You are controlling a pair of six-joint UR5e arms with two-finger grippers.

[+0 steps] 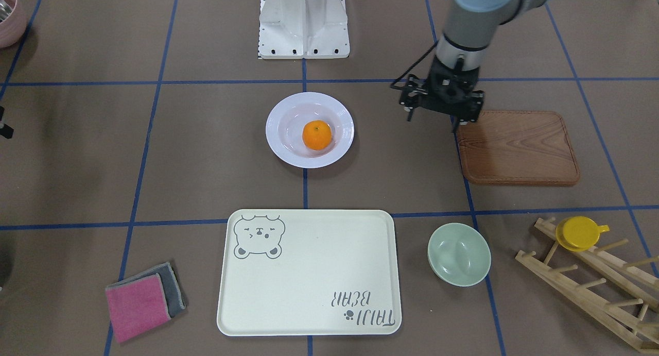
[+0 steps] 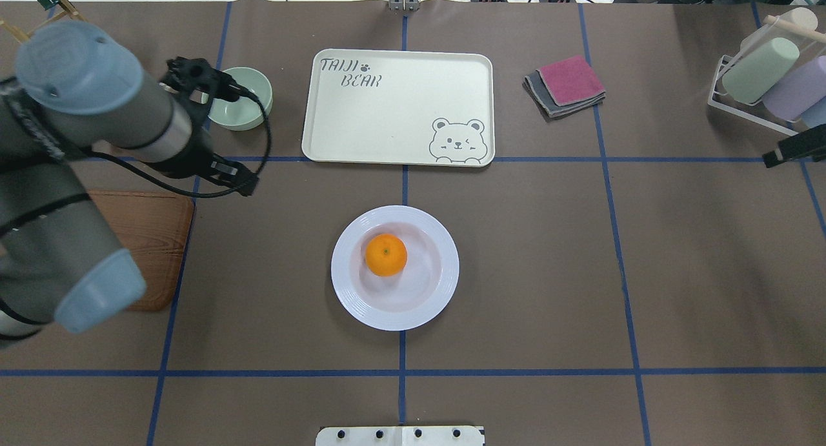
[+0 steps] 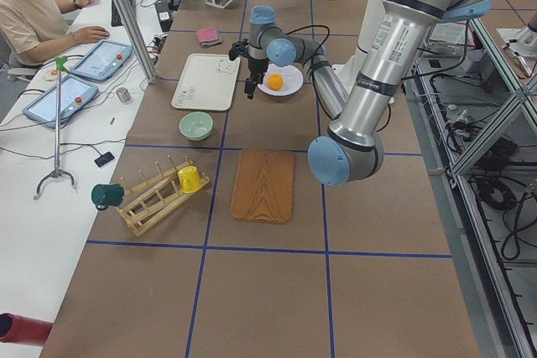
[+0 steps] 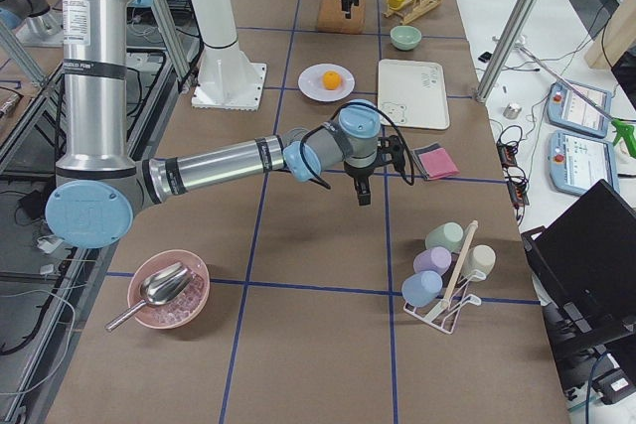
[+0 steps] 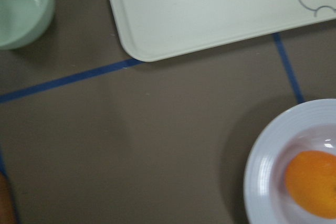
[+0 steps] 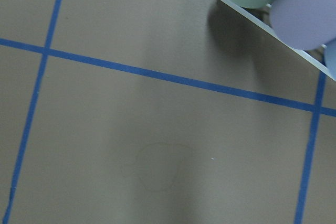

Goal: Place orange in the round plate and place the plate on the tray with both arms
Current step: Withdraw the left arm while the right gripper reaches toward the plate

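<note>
Orange (image 1: 316, 135) sits in round plate (image 1: 277, 135), well apart from empty, spread left gripper (image 1: 434, 120).

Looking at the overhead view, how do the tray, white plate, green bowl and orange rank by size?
Largest to smallest:
1. tray
2. plate
3. green bowl
4. orange

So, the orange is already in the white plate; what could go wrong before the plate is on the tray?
The orange lies loose in the round plate; any tilt in the lift may roll it out. The green bowl sits beside the tray on the side of the left arm and may get bumped.
</note>
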